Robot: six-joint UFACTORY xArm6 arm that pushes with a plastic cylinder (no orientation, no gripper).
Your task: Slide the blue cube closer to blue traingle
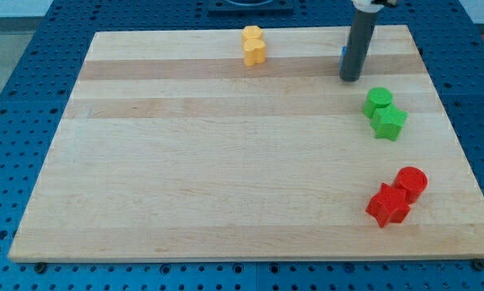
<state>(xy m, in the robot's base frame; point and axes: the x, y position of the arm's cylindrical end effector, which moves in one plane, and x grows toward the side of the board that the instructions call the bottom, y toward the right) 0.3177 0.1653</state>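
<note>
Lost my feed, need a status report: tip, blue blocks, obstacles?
My tip down near the board's top right. Sliver of a blue block at the rod's left edge, shape unclear. No blue triangle in view. Green blocks just below.

— Where did the rod stand?
— Near the view's top right of the wooden surface (225, 178), upright, with my tip (351, 79) on the boards. A sliver of a blue block (343, 55) showed at the rod's left edge; its shape could not be made out.

— And the other blocks?
— Two yellow blocks (254, 45) touched at the top middle. A green cylinder (378, 100) touched a green star (389, 123) just below my tip. A red cylinder (411, 183) and a red star (388, 205) touched at the lower right.
</note>
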